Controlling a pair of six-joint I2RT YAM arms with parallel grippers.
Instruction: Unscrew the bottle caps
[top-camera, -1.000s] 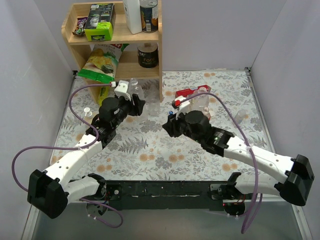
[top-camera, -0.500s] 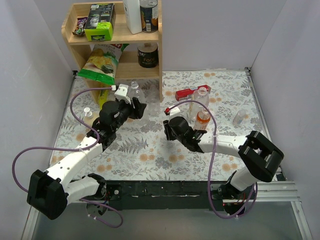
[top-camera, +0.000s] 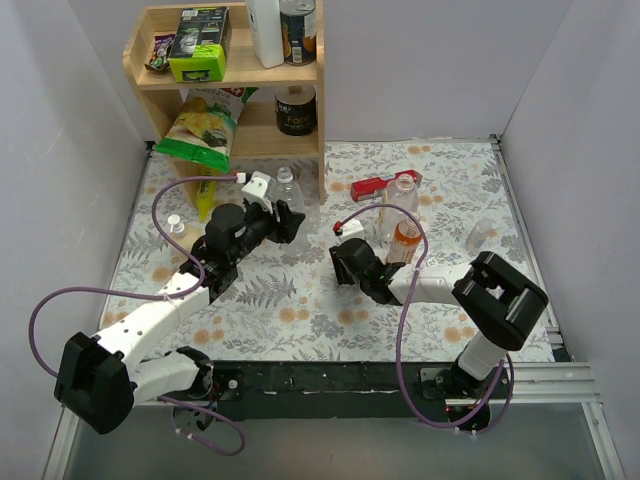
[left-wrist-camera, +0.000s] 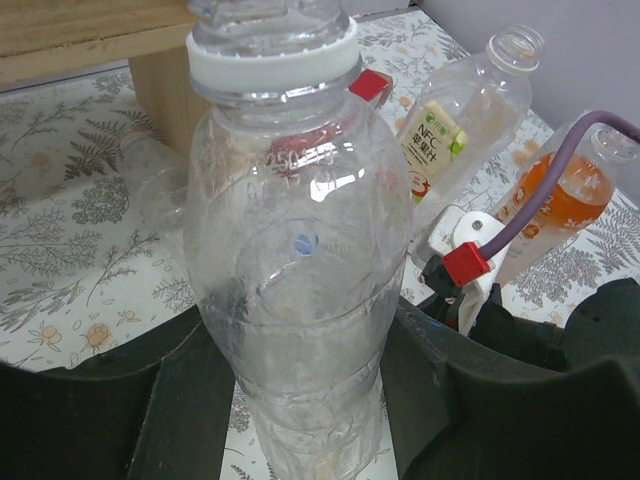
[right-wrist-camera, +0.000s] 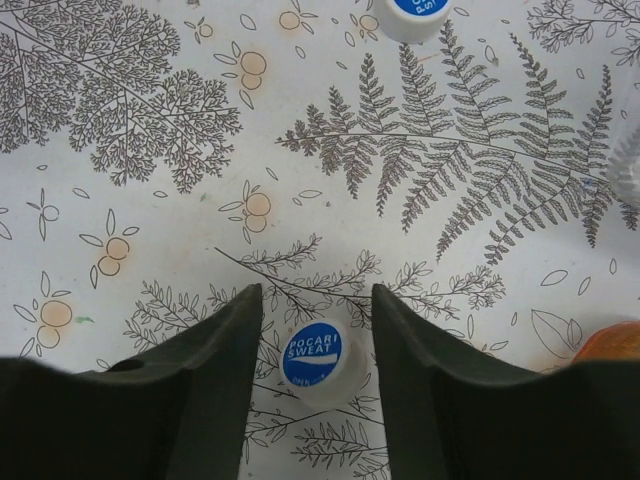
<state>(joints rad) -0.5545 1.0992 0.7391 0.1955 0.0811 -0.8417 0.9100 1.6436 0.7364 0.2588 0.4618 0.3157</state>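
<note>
My left gripper (top-camera: 288, 216) (left-wrist-camera: 310, 400) is shut on a clear colourless bottle (left-wrist-camera: 290, 250) (top-camera: 286, 188) and holds it upright beside the shelf post. A white ring (left-wrist-camera: 272, 55) sits at its neck; the top is cut off by the frame edge. My right gripper (top-camera: 347, 262) (right-wrist-camera: 316, 300) is open and points down at the table. A white cap with a blue top (right-wrist-camera: 312, 358) lies between its fingers, touching neither. A second cap (right-wrist-camera: 415, 12) lies farther off. An orange bottle (top-camera: 404, 240) (left-wrist-camera: 560, 205) and an uncapped clear bottle (top-camera: 402, 195) (left-wrist-camera: 470, 105) stand right of the gripper.
A wooden shelf (top-camera: 235, 70) with tins, a box and a chip bag stands at the back left. A small clear bottle (top-camera: 478, 236) lies at the right. A white-capped bottle stands near the left wall. A red-ended object (top-camera: 375, 187) lies behind the bottles.
The right arm has folded in and its gripper has dropped to the table left of the orange bottle. The left gripper has carried its bottle a little to the right.
</note>
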